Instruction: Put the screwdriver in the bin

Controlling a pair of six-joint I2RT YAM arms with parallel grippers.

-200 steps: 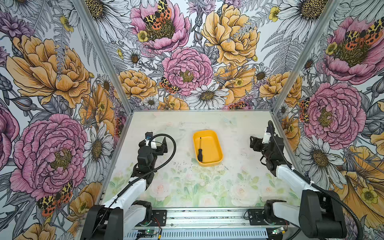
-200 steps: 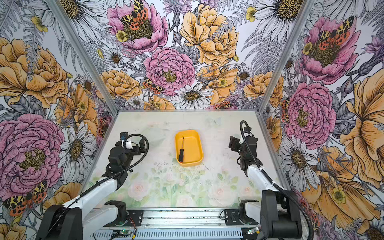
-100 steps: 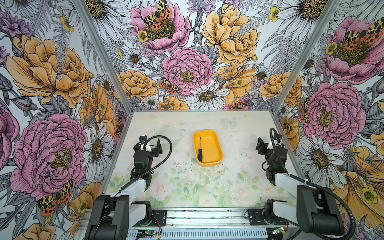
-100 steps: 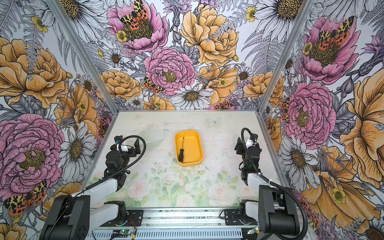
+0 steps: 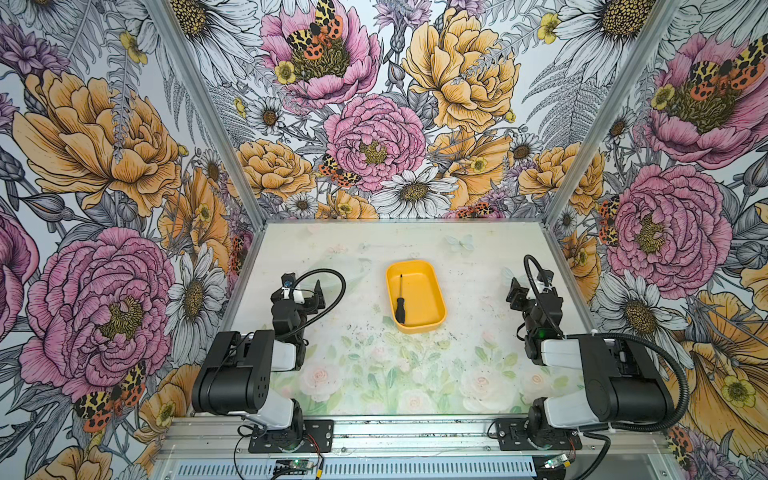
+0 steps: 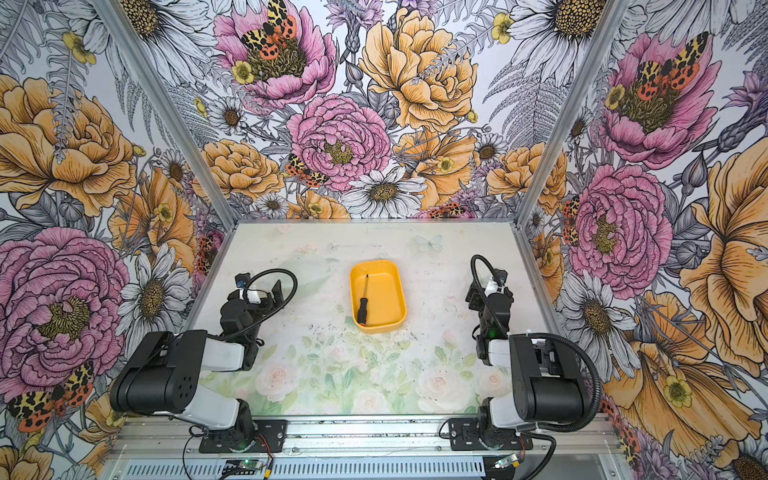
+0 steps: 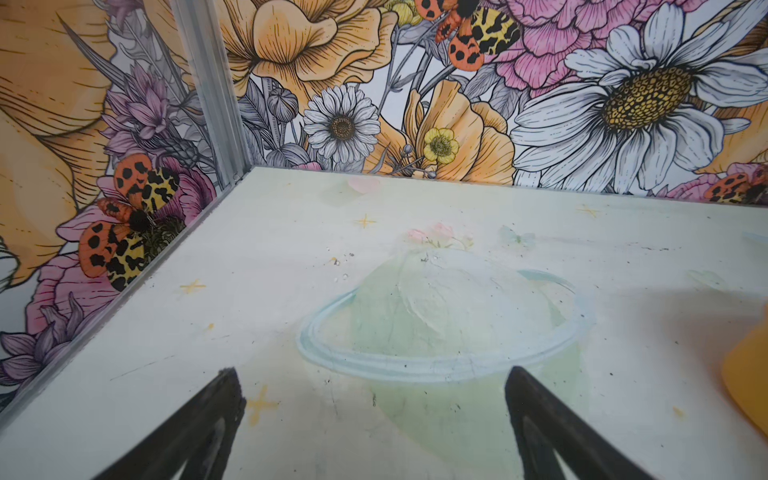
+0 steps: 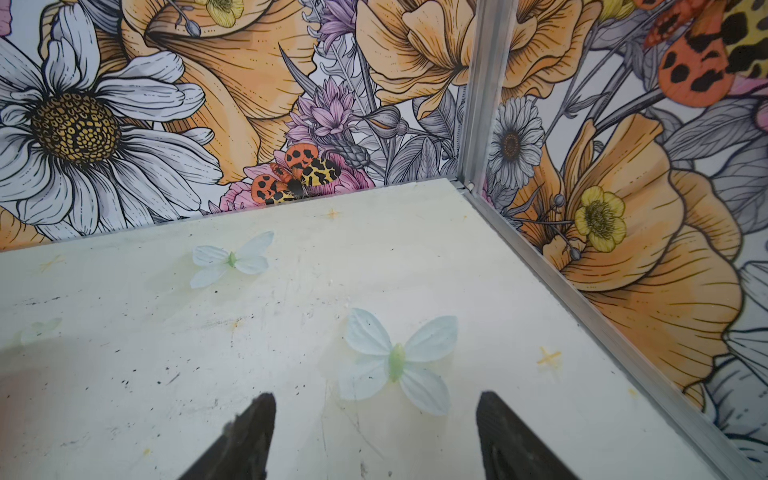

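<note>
The screwdriver [image 5: 400,300] lies inside the bin [image 5: 426,291], flat on its floor and close along the left wall. Its thin shaft points toward the far end and its black handle sits in the near left corner. The yellow-orange bin stands about midway across the table [image 5: 478,266], its long side running near to far, and nothing else is in it. Both arms are folded low at the near edge, one on each side. The left tool [image 7: 372,374] is over the left part of the table, well apart from the bin. Its two dark fingers are spread wide with only bare table and a faded printed ring shape between them, and a blurred sliver of the bin shows at that view's edge. The right tool [image 8: 376,398] is over by the right wall, also well clear of the bin. Its jaws are parted too and hold nothing, with a pale printed butterfly [image 8: 397,361] just past the fingertips. Big flower-and-moth wallpaper [image 5: 374,141] covers the three walls.
</note>
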